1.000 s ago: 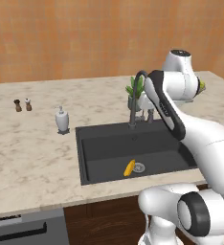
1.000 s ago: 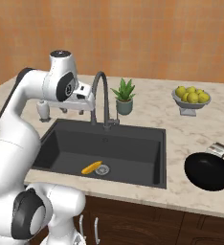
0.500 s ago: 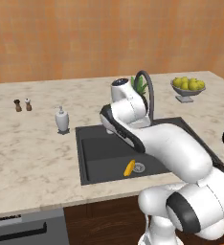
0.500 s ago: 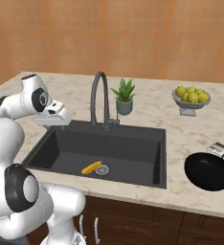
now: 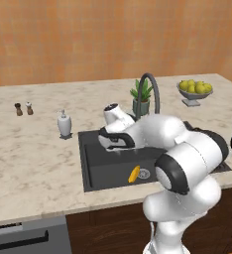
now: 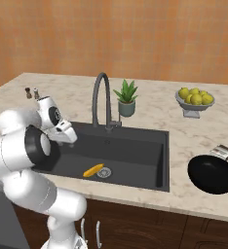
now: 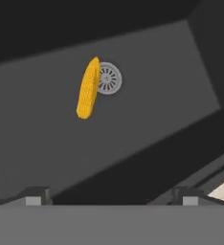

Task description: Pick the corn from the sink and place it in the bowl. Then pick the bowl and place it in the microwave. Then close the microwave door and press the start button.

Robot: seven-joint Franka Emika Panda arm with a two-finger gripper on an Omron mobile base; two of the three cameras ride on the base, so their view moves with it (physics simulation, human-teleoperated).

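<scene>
Gripper [image 7: 109, 198] spread wide, nothing held, hanging over left part of sink [image 5: 95, 171], pointed down into basin. In hand view, fingertips [image 7: 36, 195] low in frame, far apart, well short of corn [image 7: 87, 89].

Corn on sink floor, lying flat, one end touching or just beside round drain [image 7: 108, 78]; can't tell which. Same in left base view: corn [image 5: 134, 174] near front wall of basin, drain [image 5: 144, 173] at its right. Right base view: corn [image 6: 93, 170] just left of drain [image 6: 104, 172], gripper [image 6: 69, 138] above and left of it, near sink's [image 6: 150, 160] left rim.

Faucet [image 6: 101, 99] arched at back rim of sink, potted plant [image 6: 126, 98] just beside it on counter [image 6: 194, 204]. Black bowl [image 6: 212, 174] on counter right of sink, well apart from corn, upright. Small striped card-like thing [image 6: 221, 151] touching or just behind bowl's far rim, too small to tell what. Grey pedestal bowl of lemons [image 6: 194, 99] further back on right.

Soap dispenser [image 5: 64, 124] on counter left of sink, two small shakers [image 5: 24, 108] further left.
</scene>
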